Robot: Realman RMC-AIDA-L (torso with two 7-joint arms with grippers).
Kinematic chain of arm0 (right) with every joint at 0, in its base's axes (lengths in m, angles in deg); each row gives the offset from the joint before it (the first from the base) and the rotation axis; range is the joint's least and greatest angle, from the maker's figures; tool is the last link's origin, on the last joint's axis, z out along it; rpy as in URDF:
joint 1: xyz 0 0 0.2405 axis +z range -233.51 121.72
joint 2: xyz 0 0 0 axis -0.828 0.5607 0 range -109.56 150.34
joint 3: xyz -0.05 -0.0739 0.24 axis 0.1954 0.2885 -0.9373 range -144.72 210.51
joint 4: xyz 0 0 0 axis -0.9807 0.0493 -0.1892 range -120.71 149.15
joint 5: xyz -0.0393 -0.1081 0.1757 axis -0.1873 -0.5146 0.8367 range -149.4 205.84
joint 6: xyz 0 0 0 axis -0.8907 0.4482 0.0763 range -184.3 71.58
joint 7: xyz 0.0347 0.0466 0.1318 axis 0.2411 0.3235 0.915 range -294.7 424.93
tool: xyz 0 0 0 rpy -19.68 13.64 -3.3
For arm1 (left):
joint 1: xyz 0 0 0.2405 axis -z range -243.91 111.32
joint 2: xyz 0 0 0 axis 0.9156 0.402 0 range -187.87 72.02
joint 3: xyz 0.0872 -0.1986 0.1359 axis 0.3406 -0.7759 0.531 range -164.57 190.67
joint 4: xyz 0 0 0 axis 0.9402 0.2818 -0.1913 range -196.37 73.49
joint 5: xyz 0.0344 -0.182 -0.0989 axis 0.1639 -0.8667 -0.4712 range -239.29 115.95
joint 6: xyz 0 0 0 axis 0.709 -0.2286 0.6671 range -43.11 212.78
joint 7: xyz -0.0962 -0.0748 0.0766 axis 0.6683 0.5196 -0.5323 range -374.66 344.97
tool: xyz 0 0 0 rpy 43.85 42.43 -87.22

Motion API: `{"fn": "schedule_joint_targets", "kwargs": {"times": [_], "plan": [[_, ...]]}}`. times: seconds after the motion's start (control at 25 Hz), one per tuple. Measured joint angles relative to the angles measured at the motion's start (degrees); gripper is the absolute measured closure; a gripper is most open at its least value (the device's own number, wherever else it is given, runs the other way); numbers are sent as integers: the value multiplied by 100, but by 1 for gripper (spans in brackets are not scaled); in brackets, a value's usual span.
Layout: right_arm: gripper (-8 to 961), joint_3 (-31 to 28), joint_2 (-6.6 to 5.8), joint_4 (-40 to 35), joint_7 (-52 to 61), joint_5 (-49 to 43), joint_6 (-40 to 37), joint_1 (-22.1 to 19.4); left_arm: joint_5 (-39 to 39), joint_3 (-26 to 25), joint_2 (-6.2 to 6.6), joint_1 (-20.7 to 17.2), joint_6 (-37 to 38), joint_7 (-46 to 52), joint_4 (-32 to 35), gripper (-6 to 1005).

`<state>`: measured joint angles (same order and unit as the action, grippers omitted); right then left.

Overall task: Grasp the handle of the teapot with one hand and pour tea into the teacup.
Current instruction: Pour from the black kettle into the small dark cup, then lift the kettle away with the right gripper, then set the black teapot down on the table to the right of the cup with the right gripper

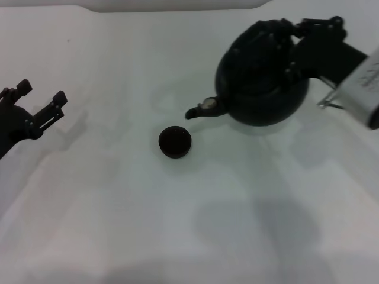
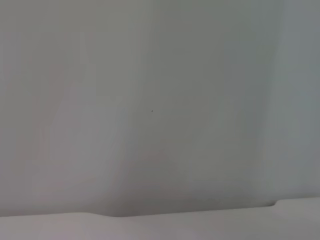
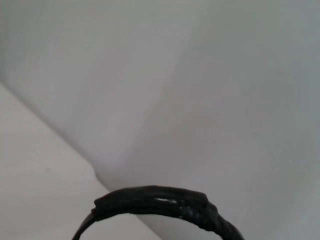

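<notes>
Closest to the head camera, the teacup [image 1: 174,142] stands on the white table [image 1: 118,225], close by the spout [image 1: 201,110]. Just beyond it to the right, the teapot [image 1: 262,77] is held by its handle [image 3: 160,202], on which the right gripper [image 1: 294,40] is clamped; setting the teapot back down remains. The left gripper [image 1: 41,94] is parked far left, fingers spread.
</notes>
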<state>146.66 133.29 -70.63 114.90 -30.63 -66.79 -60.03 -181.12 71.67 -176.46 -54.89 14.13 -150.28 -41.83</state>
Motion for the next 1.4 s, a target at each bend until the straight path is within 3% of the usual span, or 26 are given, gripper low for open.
{"fn": "schedule_joint_targets", "kwargs": {"times": [0.24,0.44,0.6,0.88,1.4], "plan": [[844,-732,-199,82,361,344,-1459,-482,3,0,9,45,43,0,0,137],[844,-1097,-268,447,532,339,-2240,-575,21,0,16,98,128,15,-1,138],[844,-1624,-177,920,590,342,-3079,-605,48,0,15,138,160,39,-1,138],[843,-2521,209,1878,4,274,-4310,-383,54,0,14,218,164,32,-27,138],[843,-2763,202,3067,-99,283,-4563,334,54,0,14,221,232,35,-5,137]]}}
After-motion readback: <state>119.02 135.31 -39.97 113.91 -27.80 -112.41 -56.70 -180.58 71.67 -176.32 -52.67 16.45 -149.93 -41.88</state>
